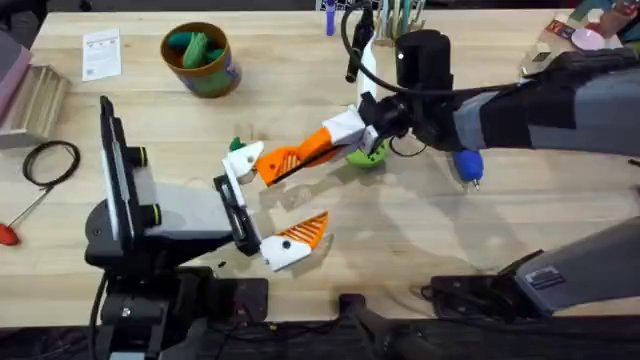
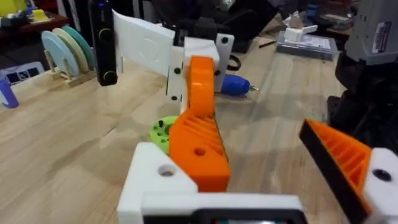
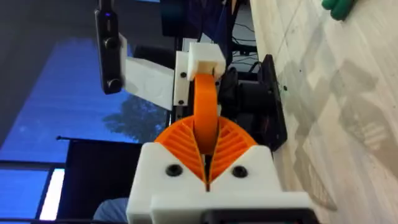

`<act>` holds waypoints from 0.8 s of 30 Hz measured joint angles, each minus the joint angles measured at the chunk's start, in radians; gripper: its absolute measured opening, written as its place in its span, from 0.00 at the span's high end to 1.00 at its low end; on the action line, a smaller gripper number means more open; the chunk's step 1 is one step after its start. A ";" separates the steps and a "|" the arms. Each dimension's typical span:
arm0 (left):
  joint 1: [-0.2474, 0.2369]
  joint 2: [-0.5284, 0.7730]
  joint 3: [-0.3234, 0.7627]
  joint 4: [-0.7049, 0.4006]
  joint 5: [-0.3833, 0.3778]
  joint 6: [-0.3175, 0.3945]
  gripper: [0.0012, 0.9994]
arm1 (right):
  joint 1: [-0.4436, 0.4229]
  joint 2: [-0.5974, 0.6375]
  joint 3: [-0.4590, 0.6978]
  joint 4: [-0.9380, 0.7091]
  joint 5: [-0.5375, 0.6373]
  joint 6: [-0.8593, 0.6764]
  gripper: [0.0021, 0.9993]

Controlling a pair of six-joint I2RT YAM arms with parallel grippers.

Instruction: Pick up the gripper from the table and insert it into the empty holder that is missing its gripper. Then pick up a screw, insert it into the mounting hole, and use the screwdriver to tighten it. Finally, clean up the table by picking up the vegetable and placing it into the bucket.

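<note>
My right gripper (image 1: 342,133) (image 3: 206,155) reaches in from the right and is shut on the orange ribbed gripper (image 1: 290,158) (image 3: 205,115) (image 2: 199,146). The wedge's far end meets the empty holder (image 1: 244,160) (image 3: 202,59) (image 2: 158,177), the white finger base of my open left gripper (image 1: 270,200). The left arm's other finger (image 1: 295,238) (image 2: 348,162) carries its own orange pad. The blue screwdriver (image 1: 467,165) (image 2: 236,84) lies on the table to the right. A dark-green vegetable (image 1: 236,146) (image 3: 339,7) lies just behind the holder. At the back left stands the bucket (image 1: 215,75), with green pieces inside. A dark screw stands in a bright-green disc.
A bright-green disc with holes (image 1: 367,155) (image 2: 163,130) sits under the right gripper. At the left edge lie a black cable loop (image 1: 50,160) and a red-handled tool (image 1: 8,235). A paper card (image 1: 100,52) lies at the back left, and a rack of plates (image 1: 390,20) stands at the back.
</note>
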 joint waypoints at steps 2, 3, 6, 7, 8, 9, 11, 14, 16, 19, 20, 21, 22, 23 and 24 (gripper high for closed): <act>0.004 0.000 0.000 0.001 -0.003 -0.002 0.01 | 0.005 0.000 0.001 0.000 0.012 0.002 0.99; 0.006 0.000 0.000 0.001 -0.004 -0.003 0.01 | 0.007 0.000 0.001 0.000 0.016 0.005 0.99; 0.006 0.000 0.000 0.002 -0.010 -0.007 0.01 | 0.010 0.000 0.003 0.001 0.024 0.017 0.99; 0.006 0.000 0.000 0.002 -0.011 -0.007 0.01 | 0.011 0.000 0.003 0.002 0.027 0.020 0.99; 0.006 0.000 0.000 0.002 -0.013 -0.007 0.01 | 0.011 0.000 0.004 0.004 0.031 0.028 0.99; 0.006 0.000 0.000 0.002 -0.014 -0.007 0.01 | 0.011 0.000 0.004 0.010 0.034 0.038 0.99; 0.006 0.000 0.000 0.003 -0.019 -0.007 0.01 | 0.012 0.000 0.003 0.045 0.041 0.072 0.99; 0.009 0.000 0.000 0.005 -0.031 -0.005 0.01 | 0.015 0.000 -0.007 0.140 0.055 0.141 0.99; 0.010 0.000 0.000 0.006 -0.036 -0.003 0.01 | 0.017 0.000 -0.018 0.192 0.068 0.193 0.99; 0.010 0.000 0.000 0.006 -0.045 -0.003 0.01 | 0.019 0.000 -0.022 0.217 0.086 0.248 0.99; 0.010 0.000 0.000 0.007 -0.048 -0.003 0.01 | 0.021 0.000 -0.022 0.218 0.090 0.263 0.99; 0.011 0.000 0.000 0.007 -0.050 -0.003 0.01 | 0.022 0.001 -0.022 0.221 0.094 0.280 0.99; 0.011 0.000 0.000 0.007 -0.052 -0.003 0.01 | 0.024 0.001 -0.022 0.223 0.098 0.292 0.99; 0.011 0.000 0.000 0.007 -0.052 -0.003 0.01 | 0.027 0.004 -0.023 0.226 0.101 0.305 0.99; 0.011 0.000 0.000 0.007 -0.051 -0.004 0.01 | 0.029 0.009 -0.023 0.230 0.103 0.312 0.99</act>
